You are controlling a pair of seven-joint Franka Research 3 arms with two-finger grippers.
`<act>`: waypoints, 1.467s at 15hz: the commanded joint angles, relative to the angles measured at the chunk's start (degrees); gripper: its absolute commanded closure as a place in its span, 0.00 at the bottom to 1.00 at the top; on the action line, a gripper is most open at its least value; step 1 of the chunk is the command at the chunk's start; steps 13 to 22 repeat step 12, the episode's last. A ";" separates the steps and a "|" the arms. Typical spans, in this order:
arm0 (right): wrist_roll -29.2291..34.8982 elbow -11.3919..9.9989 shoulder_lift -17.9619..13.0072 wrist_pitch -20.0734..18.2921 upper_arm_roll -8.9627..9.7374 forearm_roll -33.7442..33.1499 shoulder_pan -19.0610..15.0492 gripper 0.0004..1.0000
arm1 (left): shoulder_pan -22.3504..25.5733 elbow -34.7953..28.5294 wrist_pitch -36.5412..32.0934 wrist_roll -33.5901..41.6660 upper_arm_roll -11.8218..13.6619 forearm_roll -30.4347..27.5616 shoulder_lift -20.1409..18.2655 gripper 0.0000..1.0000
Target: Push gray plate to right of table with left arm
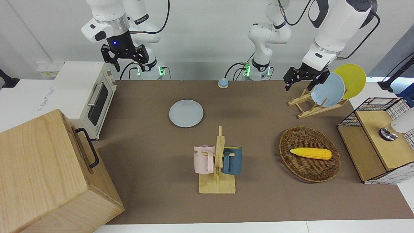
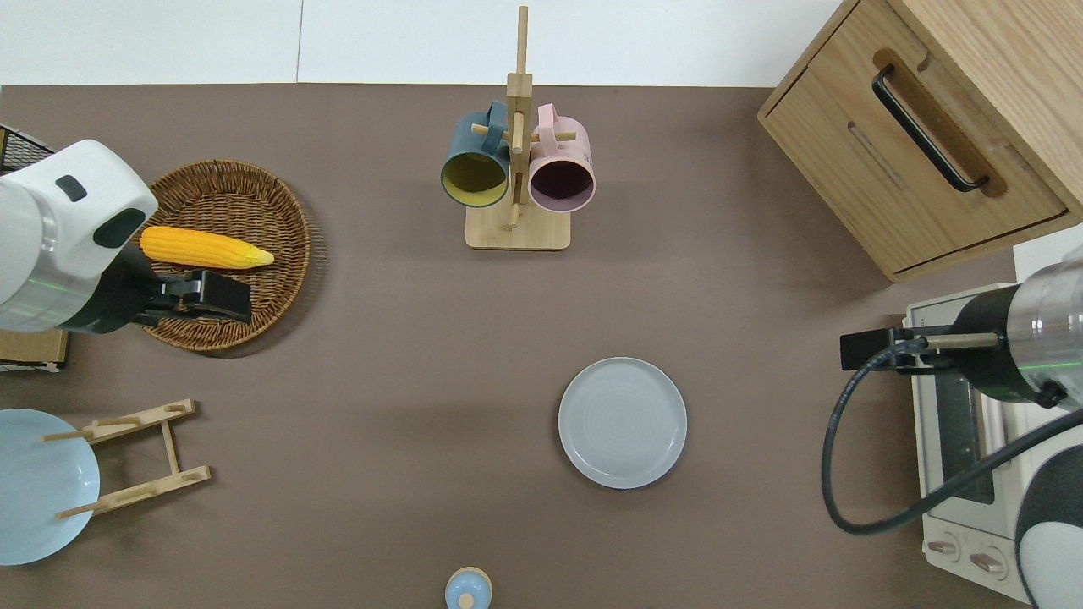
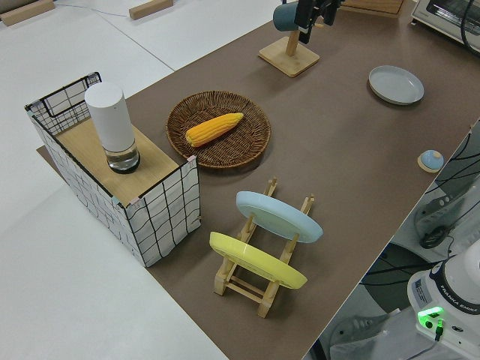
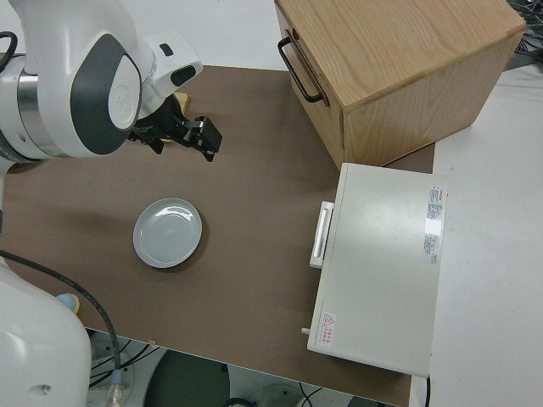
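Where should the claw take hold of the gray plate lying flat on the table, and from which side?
Probably at the low raised rim of the gray plate, coming straight down from above. It lies flat on the table with bare surface all round, so no side is blocked; one finger would go just inside the rim, one outside. The edge toward the left claw seems the handiest.

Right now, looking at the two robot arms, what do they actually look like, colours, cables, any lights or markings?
Both arms are white and jointed, with dark joint caps, a silver wrist ring and loose black cables. Each ends in a black two-finger gripper. The right gripper has a glowing blue light on its black wrist; the left gripper shows none. Green lights glow at both bases.
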 commanded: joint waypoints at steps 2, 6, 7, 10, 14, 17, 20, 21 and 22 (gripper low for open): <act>0.59 -1.56 -1.57 0.01 0.83 1.23 -1.40 0.00 | 3.53 1.53 -2.39 0.33 -4.33 3.25 -0.16 0.00; 0.59 -1.56 -1.57 0.01 0.83 1.23 -1.40 0.00 | 8.03 1.53 -2.30 0.24 -8.92 3.34 -0.25 0.00; 0.59 -1.56 -1.57 -0.07 0.83 1.23 -1.40 0.00 | 8.03 1.53 -2.13 0.24 -8.83 3.25 -0.25 0.00; 0.59 -1.56 -1.57 0.01 0.83 1.23 -1.40 0.00 | 8.03 1.53 -1.68 0.33 -8.74 2.90 -0.25 0.00; 0.67 -1.56 -1.57 0.01 0.83 1.23 -1.40 0.00 | 7.94 1.53 -1.60 0.06 -9.18 3.43 -0.25 0.00; 0.67 -1.56 -1.57 0.01 0.83 1.23 -1.40 0.00 | 7.94 1.53 -1.60 0.06 -9.18 3.43 -0.25 0.00; 0.67 -1.56 -1.57 0.01 0.83 1.23 -1.40 0.00 | 7.94 1.53 -1.60 0.06 -9.18 3.43 -0.25 0.00; 0.67 -1.56 -1.57 0.01 0.83 1.23 -1.40 0.00 | 7.94 1.53 -1.60 0.06 -9.18 3.43 -0.25 0.00; 0.67 -1.56 -1.57 0.01 0.83 1.23 -1.40 0.00 | 7.94 1.53 -1.60 0.06 -9.18 3.43 -0.25 0.00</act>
